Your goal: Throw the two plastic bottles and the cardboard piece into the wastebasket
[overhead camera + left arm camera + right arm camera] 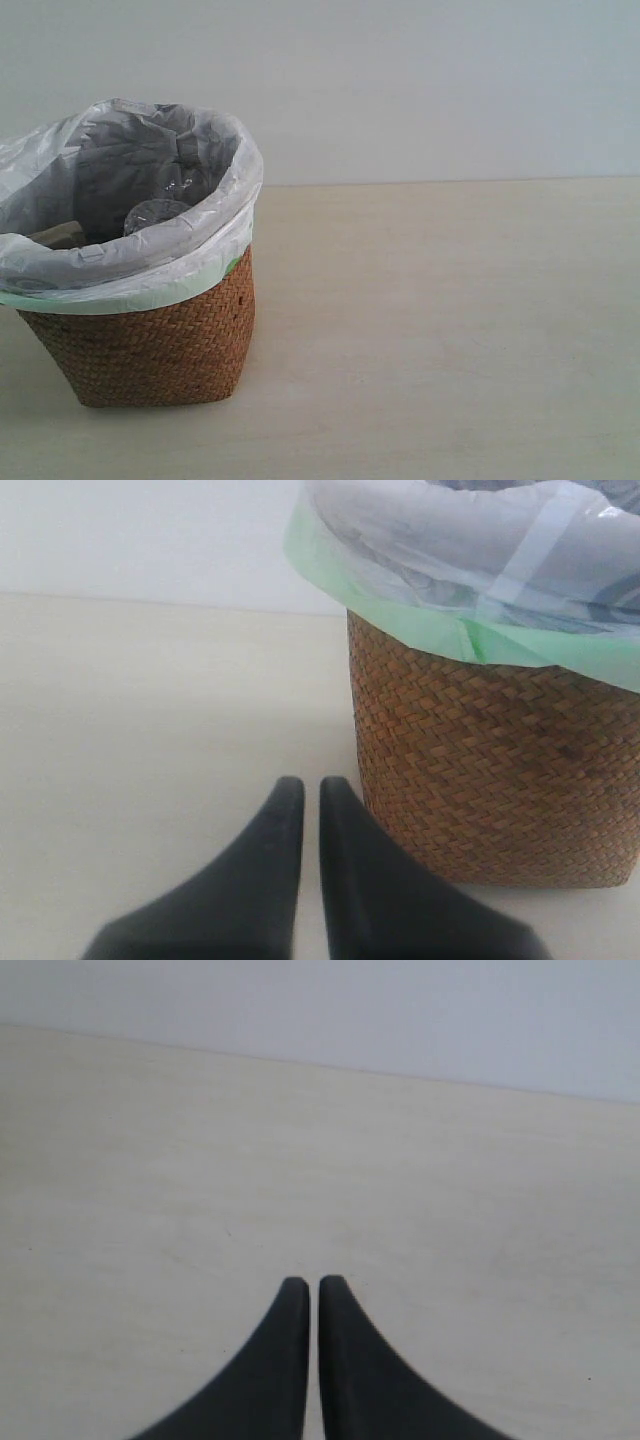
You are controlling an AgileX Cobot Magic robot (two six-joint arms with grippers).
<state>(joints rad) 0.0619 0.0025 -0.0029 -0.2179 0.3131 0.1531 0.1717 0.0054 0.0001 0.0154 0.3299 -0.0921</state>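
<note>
The wastebasket (pixel 150 350) is standing at the lower left of the exterior view on the pale table (pixel 450 330), its brown woven body tapering downward. A translucent white plastic bag (pixel 60 270) is lining it and folding out over a pale green rim. Inside, the rounded end of a clear plastic bottle (pixel 155 215) is showing just above the near edge of the bag. A beige scrap that is looking like the cardboard piece (pixel 58 236) is lying beside it, toward the left edge of the frame. The rest of the contents are hiding behind the bag, so a second bottle cannot be made out.

In the left wrist view the left gripper (pixel 311 785) is hanging over the table near the basket's woven side (pixel 490 780). Its jaws are sitting almost together with only a thin slit between them, gripping nothing. In the right wrist view the right gripper (pixel 313 1282) is hanging over bare table, its jaws likewise pressed together and holding nothing.
</note>
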